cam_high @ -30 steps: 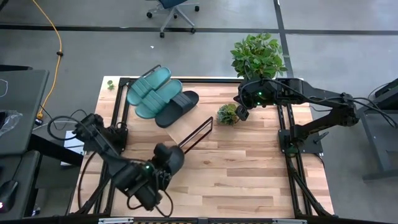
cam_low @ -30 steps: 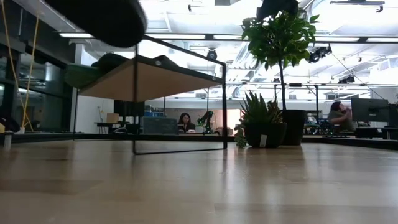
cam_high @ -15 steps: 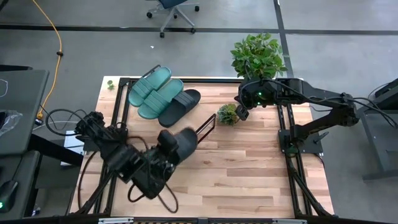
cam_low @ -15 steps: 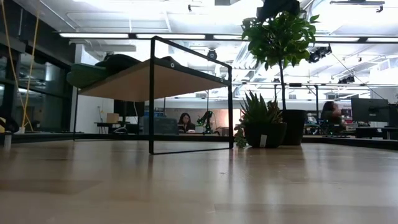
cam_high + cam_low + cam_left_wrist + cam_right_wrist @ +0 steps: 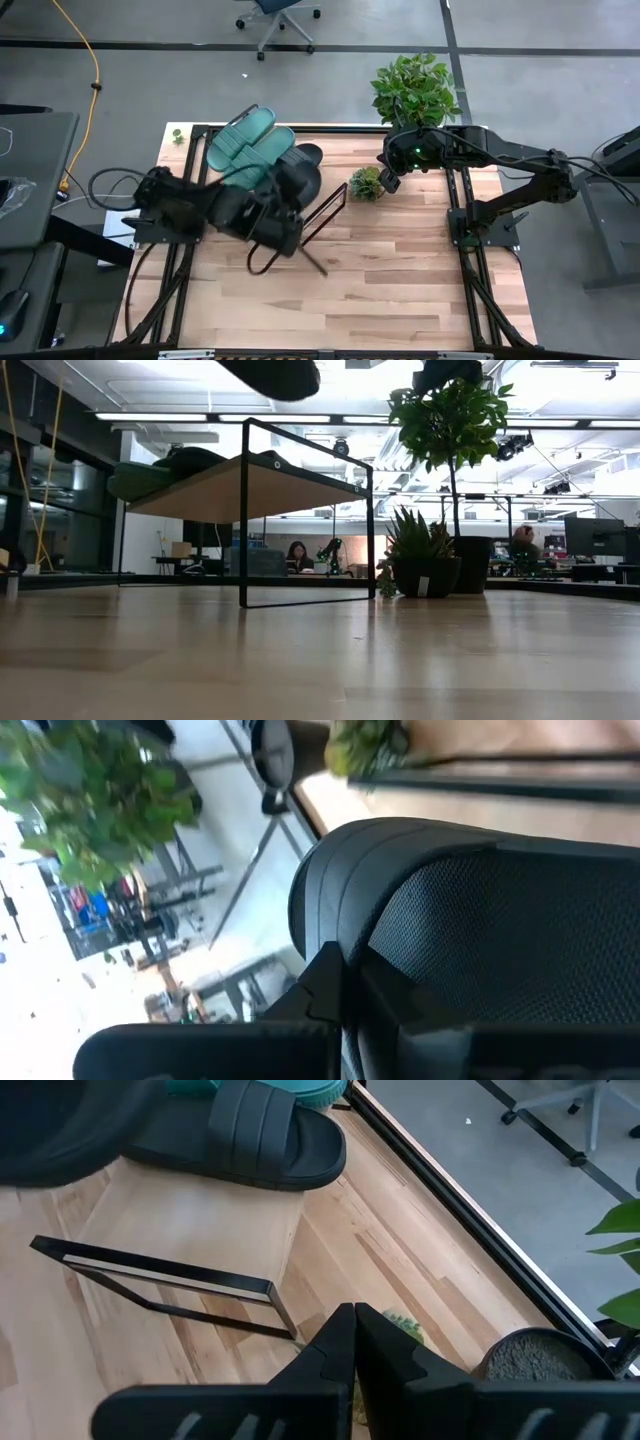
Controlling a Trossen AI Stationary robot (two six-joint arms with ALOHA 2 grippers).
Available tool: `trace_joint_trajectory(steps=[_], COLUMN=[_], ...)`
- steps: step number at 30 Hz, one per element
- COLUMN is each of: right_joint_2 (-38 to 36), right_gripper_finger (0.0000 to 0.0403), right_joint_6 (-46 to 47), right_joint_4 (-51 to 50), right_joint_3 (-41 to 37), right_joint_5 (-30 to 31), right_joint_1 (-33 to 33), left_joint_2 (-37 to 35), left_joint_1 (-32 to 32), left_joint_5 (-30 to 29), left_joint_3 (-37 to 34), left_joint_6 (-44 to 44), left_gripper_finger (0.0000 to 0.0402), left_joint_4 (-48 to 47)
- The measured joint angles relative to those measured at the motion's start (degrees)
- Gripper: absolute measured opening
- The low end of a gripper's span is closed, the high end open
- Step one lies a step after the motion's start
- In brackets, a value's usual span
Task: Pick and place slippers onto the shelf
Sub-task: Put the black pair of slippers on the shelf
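A black slipper (image 5: 480, 930) is up in the air in my left gripper (image 5: 345, 975), which is shut on it. In the high view the left gripper (image 5: 280, 198) holds this slipper (image 5: 298, 182) over the shelf's near part. The shelf (image 5: 190, 1220), a slanted wood board in a thin black frame (image 5: 325, 212), carries two teal slippers (image 5: 245, 145) and a second black slipper (image 5: 250, 1135), all lying sole-down on the board. In the low view the held slipper (image 5: 270, 374) hangs above the shelf (image 5: 240, 490). My right gripper (image 5: 390, 183) waits shut at the far right, above a small plant. My left gripper pinches the black slipper between its two fingers at the sole's raised rim (image 5: 335, 935), beside the textured footbed (image 5: 480, 950). The fingers slant down from the table's left. The slipper is lifted clear of the table and the shelf.
A small spiky plant (image 5: 366, 184) stands right of the shelf, under my right gripper (image 5: 355, 1320). A large potted plant (image 5: 415, 90) stands at the table's far edge. A loose cable loop (image 5: 265, 262) hangs below the left arm. Bare tabletop (image 5: 400, 280) lies near and right.
My left gripper has risen and swung from the table's near part toward the far edge, over the shelf, rolling as it went. It stays shut on the black slipper, which has come along lifted clear. The shelf's front frame has shifted slightly in the low view.
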Motion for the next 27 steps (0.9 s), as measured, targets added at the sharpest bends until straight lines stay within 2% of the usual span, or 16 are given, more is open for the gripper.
trace_joint_trajectory(steps=[7,13,21,27], right_joint_2=[0.0,0.0,0.0,0.0], right_gripper_finger=[0.0,0.0,0.0,0.0], right_joint_6=[-0.07,0.33,1.23,2.53], right_joint_4=[-0.18,-2.08,-2.63,-3.15], right_joint_3=[0.0,0.0,0.0,0.0], right_joint_5=[-2.03,-2.16,-1.91,-1.3], right_joint_1=[0.01,0.03,0.03,0.01], left_joint_2=[0.0,0.0,0.0,0.02], left_joint_1=[5.4,7.5,10.23,13.99], left_joint_5=[0.17,0.36,7.76,9.19], left_joint_3=[-0.04,-0.04,-0.04,-0.04], left_joint_6=[3.09,9.36,18.08,21.08], left_gripper_finger=[0.0,0.0,0.0,0.0], left_joint_4=[0.49,5.33,12.39,13.49])
